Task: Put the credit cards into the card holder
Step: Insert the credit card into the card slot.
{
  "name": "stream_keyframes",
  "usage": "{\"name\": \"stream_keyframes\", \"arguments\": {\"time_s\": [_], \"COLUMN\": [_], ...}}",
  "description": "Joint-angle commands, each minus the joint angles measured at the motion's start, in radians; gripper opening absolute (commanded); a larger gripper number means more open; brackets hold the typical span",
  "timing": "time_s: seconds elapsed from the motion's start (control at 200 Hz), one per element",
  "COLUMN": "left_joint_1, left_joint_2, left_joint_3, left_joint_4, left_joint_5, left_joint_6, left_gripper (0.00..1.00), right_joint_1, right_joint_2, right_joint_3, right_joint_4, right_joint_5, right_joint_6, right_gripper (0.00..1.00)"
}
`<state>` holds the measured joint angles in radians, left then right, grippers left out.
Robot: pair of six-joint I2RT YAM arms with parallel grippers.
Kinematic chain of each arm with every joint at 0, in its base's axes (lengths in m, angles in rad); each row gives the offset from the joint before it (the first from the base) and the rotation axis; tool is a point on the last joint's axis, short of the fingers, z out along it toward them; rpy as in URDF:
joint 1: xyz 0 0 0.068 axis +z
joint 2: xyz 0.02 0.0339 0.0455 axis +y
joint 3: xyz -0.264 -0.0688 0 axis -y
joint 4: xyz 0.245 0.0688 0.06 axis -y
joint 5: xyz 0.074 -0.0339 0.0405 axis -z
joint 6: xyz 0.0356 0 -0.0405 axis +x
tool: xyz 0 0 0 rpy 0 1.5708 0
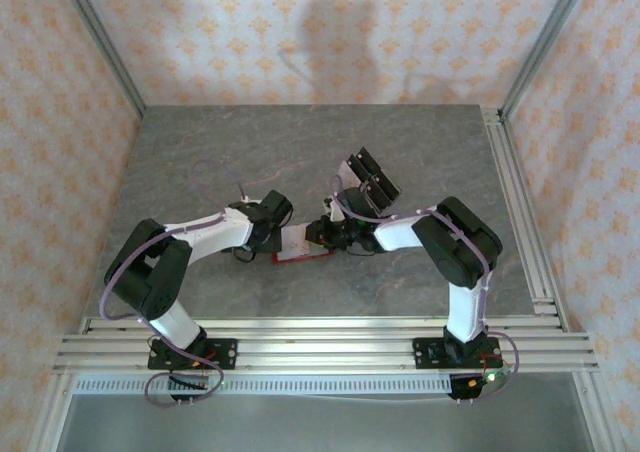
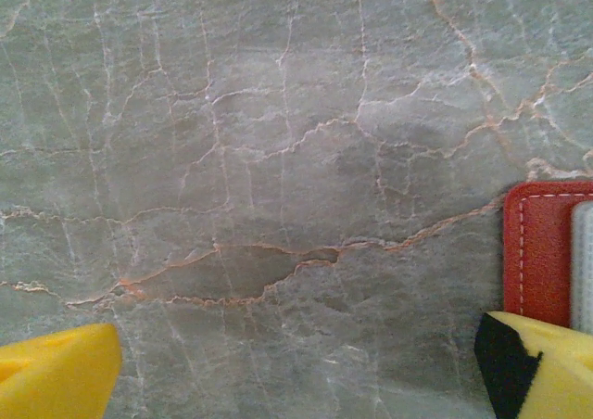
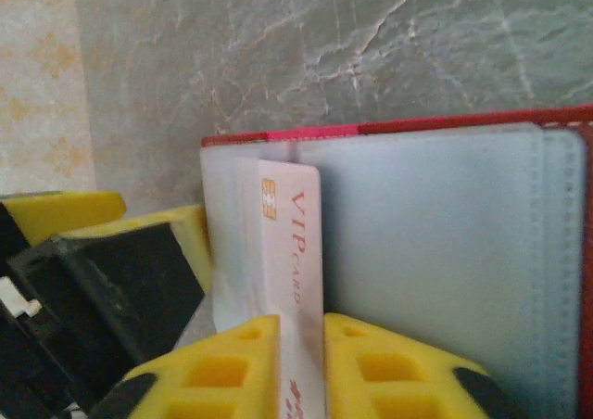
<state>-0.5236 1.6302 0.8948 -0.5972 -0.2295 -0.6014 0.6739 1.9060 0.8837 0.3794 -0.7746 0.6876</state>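
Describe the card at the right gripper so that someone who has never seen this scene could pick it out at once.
On the grey stone-look table, between the two arms, lies the open red card holder. Against its pale inner pockets, between the yellow fingers of the right gripper, stands a pinkish-white card; its gold chip and red VIP CARD lettering set it apart from the blank pockets.

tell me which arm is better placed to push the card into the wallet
Right. The right gripper pinches the credit card at the card holder's pale pocket. The left gripper hangs open over the table beside the holder's edge, holding nothing.
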Motion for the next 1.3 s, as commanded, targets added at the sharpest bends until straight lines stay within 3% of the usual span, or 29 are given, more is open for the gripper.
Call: {"name": "stream_keyframes", "arguments": {"time_s": [0.0,0.115,0.3,0.375,0.48,0.636,1.296], "left_joint_1": [-0.006,-0.006,0.007,0.014,0.016,0.016,0.016], "left_joint_2": [0.004,-0.021,-0.068,-0.073,-0.071,-0.064,0.000], "left_joint_3": [-0.016,-0.012,0.006,0.007,0.006,-0.009,-0.022], "left_joint_4": [0.004,-0.007,-0.049,-0.061,-0.070,-0.082,-0.040], "left_joint_5": [-0.004,-0.010,-0.042,-0.054,-0.069,-0.089,-0.057], "left_joint_6": [0.004,0.003,0.002,0.004,0.005,-0.001,0.009], "left_gripper": [1.00,1.00,1.00,1.00,1.00,1.00,1.00], "right_joint_1": [0.008,0.008,0.007,0.007,0.009,0.021,0.065], "right_joint_2": [-0.049,-0.112,-0.168,-0.153,-0.116,-0.047,0.101], "right_joint_3": [0.031,0.062,0.134,0.185,0.251,0.332,0.463], "right_joint_4": [-0.146,-0.286,-0.507,-0.605,-0.692,-0.769,-0.843], "right_joint_5": [0.022,0.059,0.147,0.180,0.206,0.227,0.250], "right_joint_6": [-0.070,-0.129,-0.222,-0.261,-0.299,-0.331,-0.362], "right_gripper": [0.32,0.39,0.41,0.35,0.19,0.05,0.03]}}
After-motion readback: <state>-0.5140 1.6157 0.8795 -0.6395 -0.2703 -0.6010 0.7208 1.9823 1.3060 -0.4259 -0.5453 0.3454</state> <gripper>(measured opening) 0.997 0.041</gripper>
